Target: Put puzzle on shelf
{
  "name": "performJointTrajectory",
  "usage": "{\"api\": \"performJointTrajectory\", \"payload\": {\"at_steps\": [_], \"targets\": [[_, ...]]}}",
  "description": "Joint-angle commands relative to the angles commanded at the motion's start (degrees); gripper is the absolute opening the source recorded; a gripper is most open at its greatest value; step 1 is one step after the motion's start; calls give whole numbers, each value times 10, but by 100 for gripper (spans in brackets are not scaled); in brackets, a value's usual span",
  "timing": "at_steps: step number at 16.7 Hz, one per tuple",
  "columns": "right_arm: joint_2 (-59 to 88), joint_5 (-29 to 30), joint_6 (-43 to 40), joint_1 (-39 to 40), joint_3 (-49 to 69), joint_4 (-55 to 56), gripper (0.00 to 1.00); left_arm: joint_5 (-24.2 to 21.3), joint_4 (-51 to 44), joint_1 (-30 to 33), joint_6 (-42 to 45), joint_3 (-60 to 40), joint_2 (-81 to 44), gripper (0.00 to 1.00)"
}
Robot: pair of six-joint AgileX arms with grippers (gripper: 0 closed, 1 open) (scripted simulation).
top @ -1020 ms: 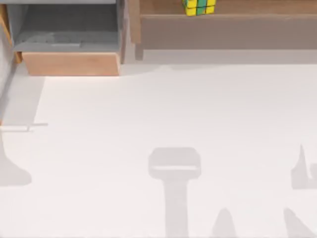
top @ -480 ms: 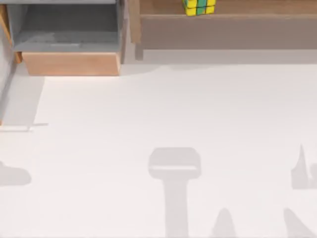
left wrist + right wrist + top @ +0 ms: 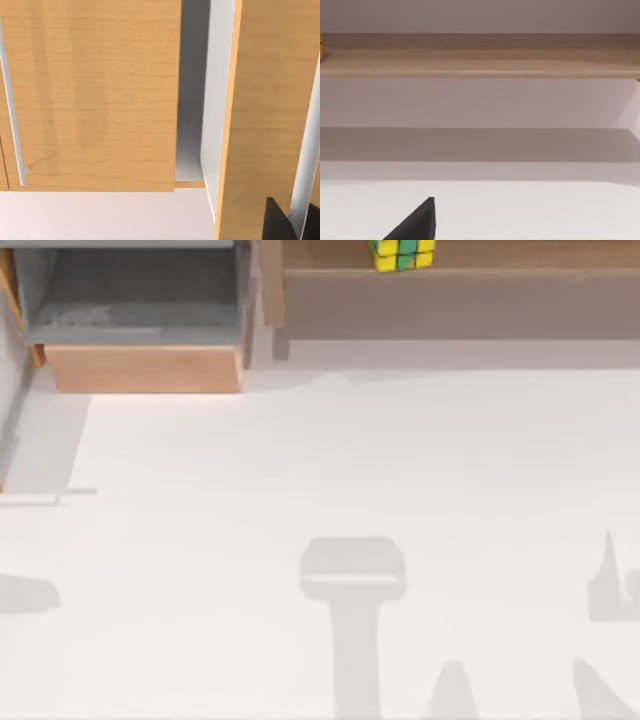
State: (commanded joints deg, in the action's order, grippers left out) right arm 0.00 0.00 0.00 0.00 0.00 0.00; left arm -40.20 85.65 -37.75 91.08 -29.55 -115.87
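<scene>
Unmoved: puzzle (image 3: 402, 254), top cut off, on shelf (image 3: 470, 260)

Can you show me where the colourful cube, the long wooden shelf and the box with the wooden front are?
Small yellow, green and blue puzzle cube (image 3: 402, 254), top view, its front face.
Long light-brown wooden shelf (image 3: 470, 302), top view, its raised front edge.
Grey-lined wooden-fronted box (image 3: 145, 369), top view, its wooden front.
</scene>
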Motion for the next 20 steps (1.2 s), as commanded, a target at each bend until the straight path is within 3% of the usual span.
{"api": "performJointTrajectory", "payload": {"at_steps": [4, 11, 16, 20], "targets": [[0, 0, 0, 0, 0, 0, 100, 7, -11, 4, -2, -9, -11, 0], [0, 0, 0, 0, 0, 0, 100, 68, -74, 67, -5, -123, -57, 0], [0, 0, 0, 0, 0, 0, 100, 69, -78, 65, -5, -124, -60, 0], [0, 0, 0, 0, 0, 0, 100, 92, -112, 88, -6, -191, -90, 0]]}}
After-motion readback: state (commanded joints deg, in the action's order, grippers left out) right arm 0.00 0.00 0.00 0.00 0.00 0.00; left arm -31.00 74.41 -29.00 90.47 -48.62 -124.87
